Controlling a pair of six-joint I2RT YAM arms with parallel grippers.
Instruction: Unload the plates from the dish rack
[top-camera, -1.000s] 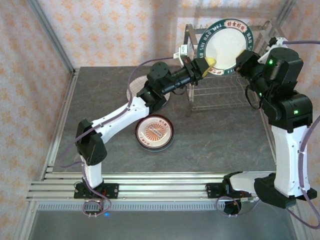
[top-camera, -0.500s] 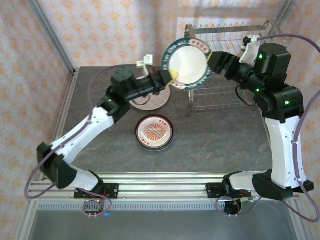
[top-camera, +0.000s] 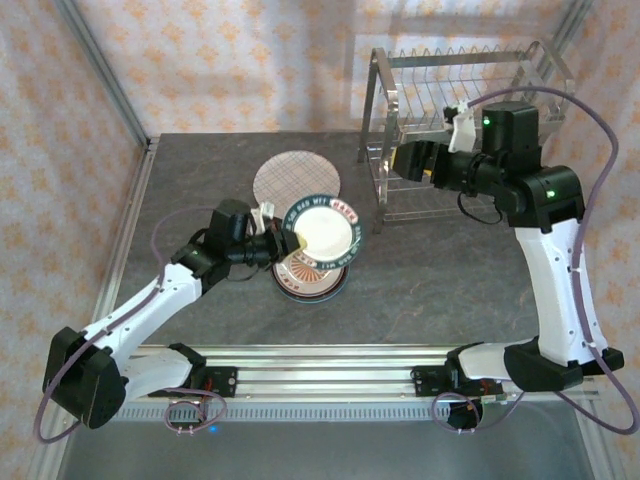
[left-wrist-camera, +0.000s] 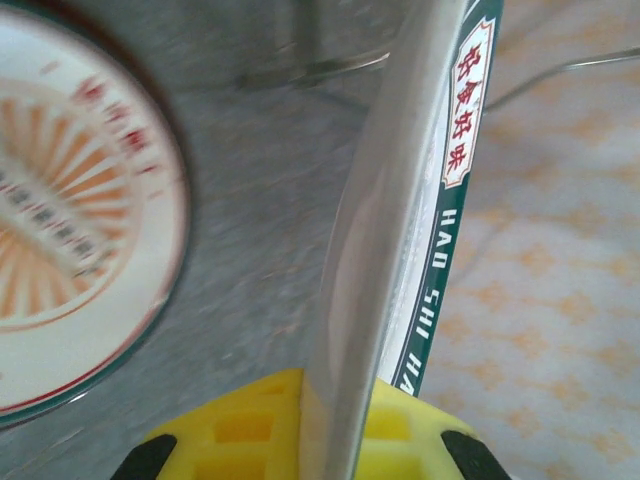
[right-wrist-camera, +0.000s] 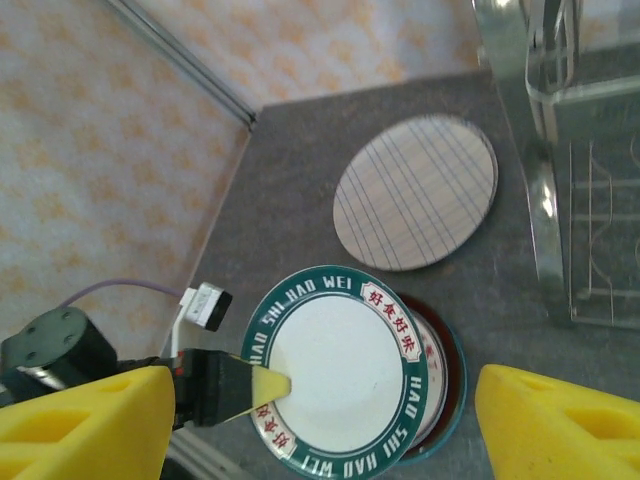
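Plate with white centre, teal rim, red label panels, white lettering

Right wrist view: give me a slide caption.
Left gripper holds the teal-rimmed plate above a second plate; plaid plate lies beside the dish rack.

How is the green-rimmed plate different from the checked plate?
The green-rimmed plate is white in the middle with lettering round its rim; the checked plate has lines all over. The green-rimmed plate is gripped by the left hand; the checked plate lies flat on the table. Both are round.
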